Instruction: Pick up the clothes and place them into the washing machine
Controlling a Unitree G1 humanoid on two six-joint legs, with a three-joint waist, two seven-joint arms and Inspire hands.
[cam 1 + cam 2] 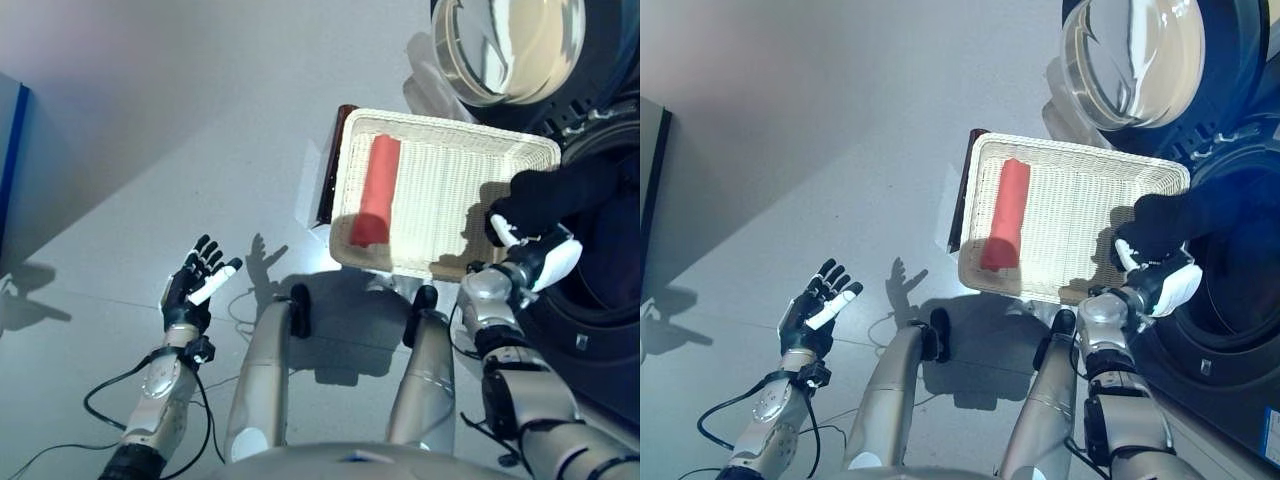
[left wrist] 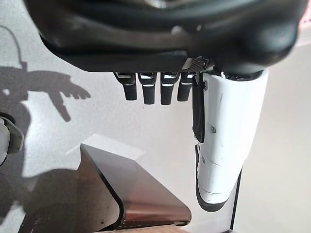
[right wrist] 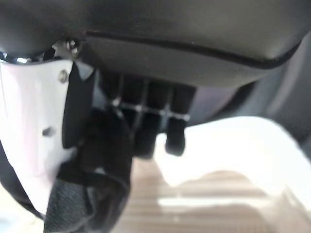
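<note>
A white wicker basket (image 1: 450,125) stands on a dark brown stand before me, with a rolled red cloth (image 1: 377,190) lying along its left side. My right hand (image 1: 540,262) is at the basket's right edge, shut on a dark garment (image 1: 560,195) that hangs up from it toward the washing machine's opening (image 1: 612,270). In the right wrist view the dark fabric (image 3: 82,204) is pinched between the thumb and the curled fingers. My left hand (image 1: 195,280) is open, fingers spread, well above the bare floor at the left, holding nothing.
The washing machine's round glass door (image 1: 505,45) stands open at the upper right, just beyond the basket. The dark brown stand (image 1: 327,170) shows along the basket's left edge. A blue-edged panel (image 1: 10,150) is at the far left.
</note>
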